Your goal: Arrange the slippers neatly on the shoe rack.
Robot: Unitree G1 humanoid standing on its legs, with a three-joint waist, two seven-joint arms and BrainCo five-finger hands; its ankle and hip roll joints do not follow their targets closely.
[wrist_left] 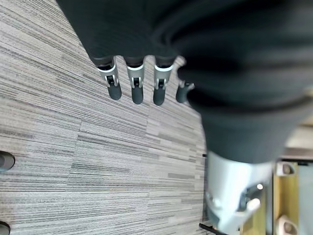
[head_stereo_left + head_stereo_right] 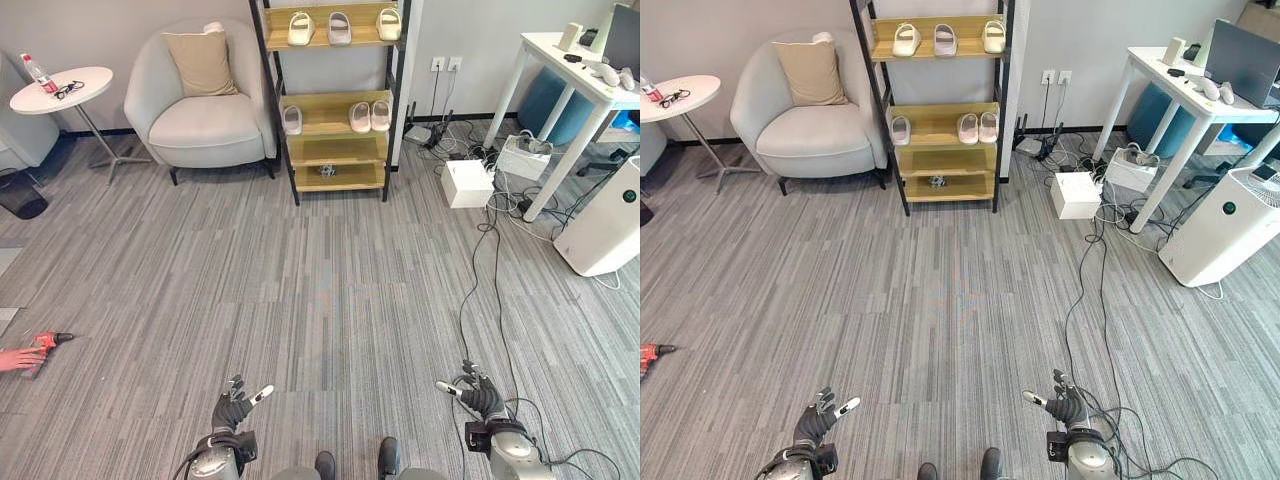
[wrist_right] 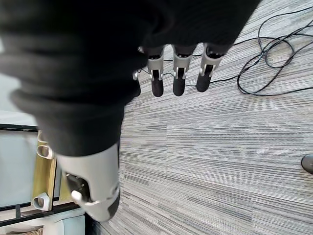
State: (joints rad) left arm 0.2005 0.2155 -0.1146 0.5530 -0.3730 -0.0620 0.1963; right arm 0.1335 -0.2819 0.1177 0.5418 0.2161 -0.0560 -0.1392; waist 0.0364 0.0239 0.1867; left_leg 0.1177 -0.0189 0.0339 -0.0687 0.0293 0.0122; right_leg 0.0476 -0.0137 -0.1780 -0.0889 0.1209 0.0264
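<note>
We logged slippers (image 2: 340, 27) on the rack (image 2: 330, 110), soles down; both robot hands (image 2: 232, 409) (image 2: 481, 395) spread, empty.

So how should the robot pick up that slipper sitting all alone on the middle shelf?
The lone slipper lies flat at the left end of the middle shelf, its toe facing the room. Probably best to come from the front, slip fingers down into its opening and pinch the upper strap with the thumb. Both the left hand and right hand hang open and empty, far back from the rack.
</note>
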